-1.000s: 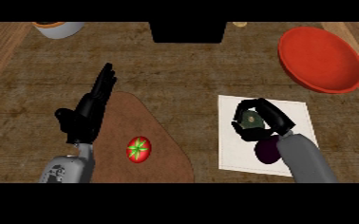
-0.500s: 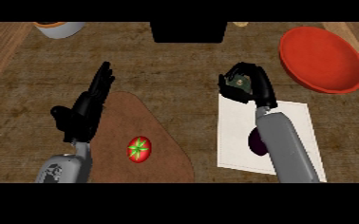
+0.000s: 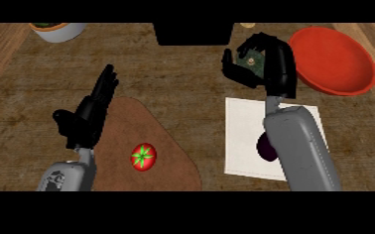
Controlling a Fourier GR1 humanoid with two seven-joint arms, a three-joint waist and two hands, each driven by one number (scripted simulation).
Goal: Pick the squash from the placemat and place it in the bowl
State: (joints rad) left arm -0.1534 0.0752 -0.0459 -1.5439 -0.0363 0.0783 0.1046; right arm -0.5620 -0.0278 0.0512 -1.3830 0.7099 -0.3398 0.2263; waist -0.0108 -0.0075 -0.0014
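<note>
My right hand [image 3: 273, 67] is curled round a small green squash [image 3: 253, 59], held above the wooden counter just left of the red bowl [image 3: 333, 59]. The white placemat [image 3: 245, 134] lies below the hand and nearer to me, partly covered by my right forearm. A dark purple item [image 3: 265, 147] rests on the placemat, half hidden by the forearm. At the left, my left hand [image 3: 88, 114] rests open with its fingers pointing up, over the edge of a brown mat.
A red tomato [image 3: 144, 156] lies on the brown mat [image 3: 157, 144] at the lower left. A black box [image 3: 192, 33] stands at the back centre. A pale pot [image 3: 57, 30] holding something green sits at the back left corner.
My right hand has lifted the squash off the placemat and carried it away from me, towards the red bowl. The left hand has not moved.
</note>
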